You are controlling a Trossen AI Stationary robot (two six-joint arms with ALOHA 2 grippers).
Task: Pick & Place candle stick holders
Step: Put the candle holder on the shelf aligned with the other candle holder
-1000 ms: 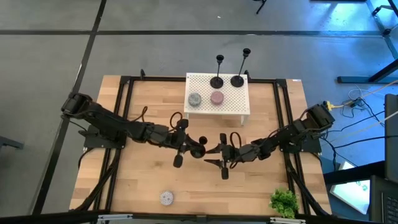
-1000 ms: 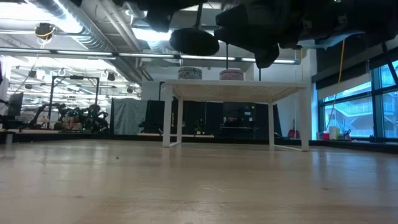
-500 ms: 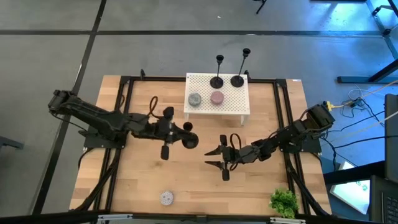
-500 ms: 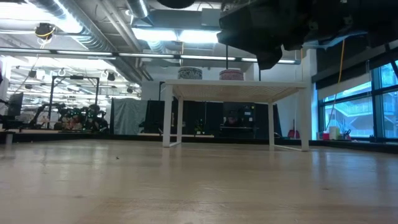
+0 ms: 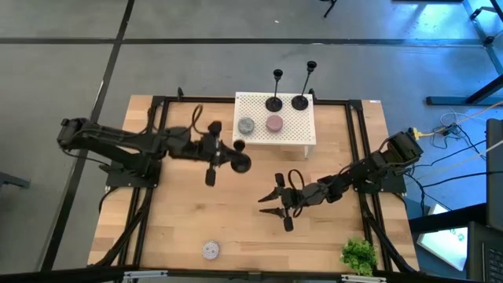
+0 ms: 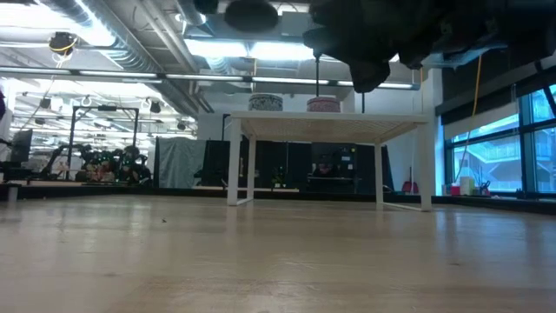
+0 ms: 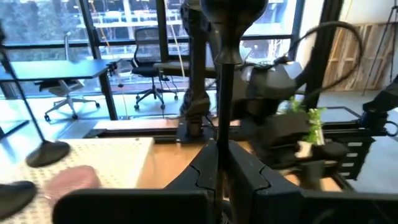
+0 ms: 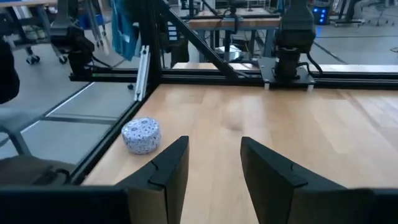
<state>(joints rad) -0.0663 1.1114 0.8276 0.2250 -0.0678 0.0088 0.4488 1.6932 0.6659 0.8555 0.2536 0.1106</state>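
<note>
My left gripper (image 5: 228,155) is shut on a black candle stick holder (image 5: 240,163), held high above the wooden table, near the white perforated stand (image 5: 275,137). Its round base shows at the top of the low view (image 6: 252,13). Two more black holders (image 5: 273,102) (image 5: 299,101) stand on their bases at the stand's far edge. My right gripper (image 5: 271,203) is open and empty above the table's middle, and its fingers show apart in its wrist view (image 8: 214,168). My left gripper pinches the holder's thin stem (image 7: 221,118) between its two fingers. The fingers lie level, come from the table's left and cross the stem. The holder stands upright, its cup (image 7: 229,15) above the fingers, and it is lifted clear of the table.
A grey disc (image 5: 246,125) and a pink disc (image 5: 273,123) lie on the stand's top. A pale patterned disc (image 5: 210,250) lies near the table's front edge, and a green plant (image 5: 359,253) stands at the front right. Black frame rails (image 5: 153,141) run along both sides.
My left gripper has carried the holder up and toward the table's far left, nearer the stand's left end, and the holder has stayed upright in the hold. My right gripper has turned a little in place and stays open.
</note>
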